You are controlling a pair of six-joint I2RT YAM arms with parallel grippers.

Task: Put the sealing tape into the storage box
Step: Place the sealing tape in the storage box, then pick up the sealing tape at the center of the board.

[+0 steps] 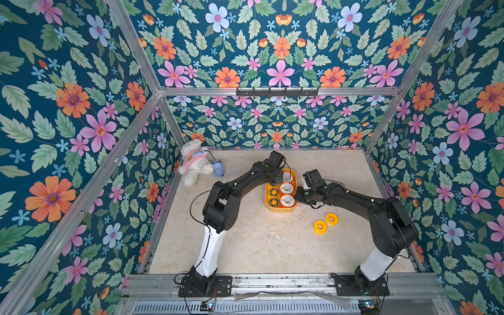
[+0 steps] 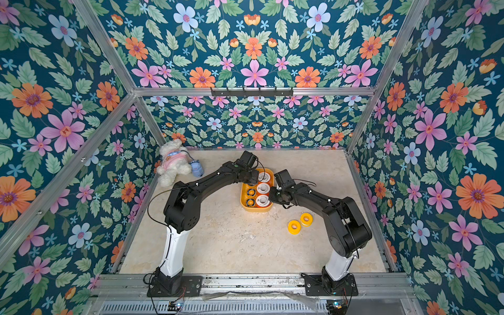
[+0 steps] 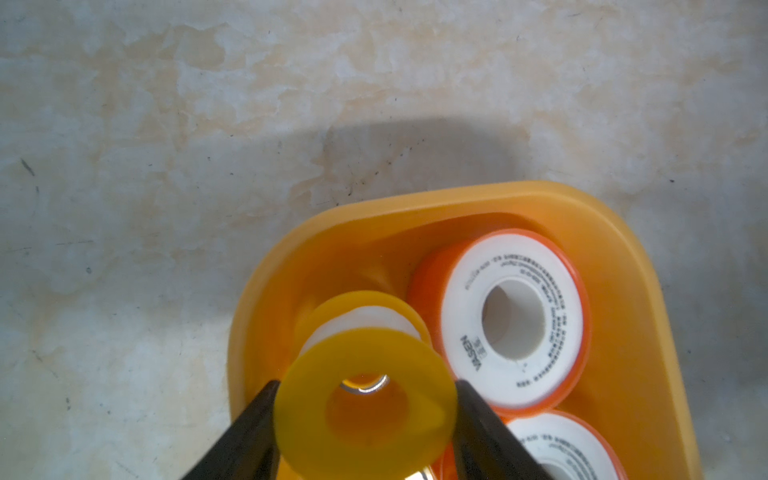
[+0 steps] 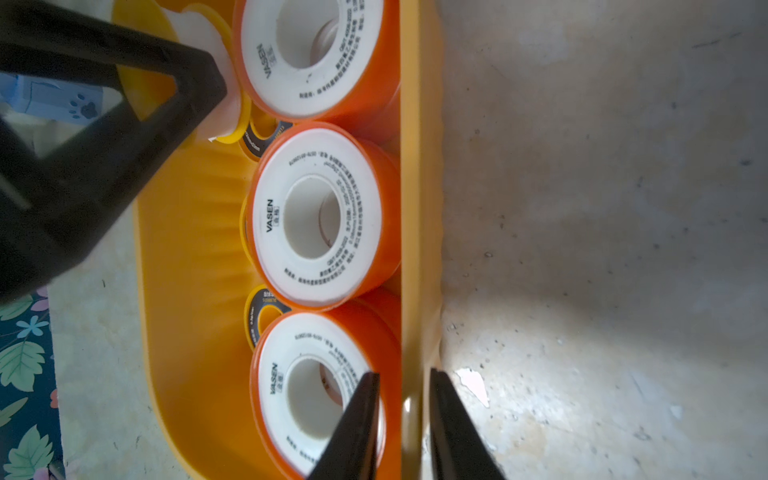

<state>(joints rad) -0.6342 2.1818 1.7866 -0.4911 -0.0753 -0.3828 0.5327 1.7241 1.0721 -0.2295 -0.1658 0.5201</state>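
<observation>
The yellow storage box (image 1: 281, 210) sits mid-table and holds three white-faced, orange-rimmed spools of sealing tape (image 1: 287, 188) and smaller black-and-yellow ones (image 1: 273, 192). My left gripper (image 3: 365, 384) is shut on a yellow spool (image 3: 316, 399) of white tape, which hangs tilted over the box's far end beside a white-faced spool (image 3: 515, 320). My right gripper (image 4: 404, 372) is shut on the box's right wall (image 4: 419, 208), one finger inside over a white spool (image 4: 307, 399) and one outside. Two more yellow spools (image 1: 320, 226) (image 1: 331, 219) lie on the table, near the right arm.
A white plush toy (image 1: 195, 163) with a small blue item (image 1: 218, 169) lies in the back left corner. Floral walls with metal frame rails enclose the marble tabletop (image 1: 259, 245). Both arm bases are mounted on the front rail.
</observation>
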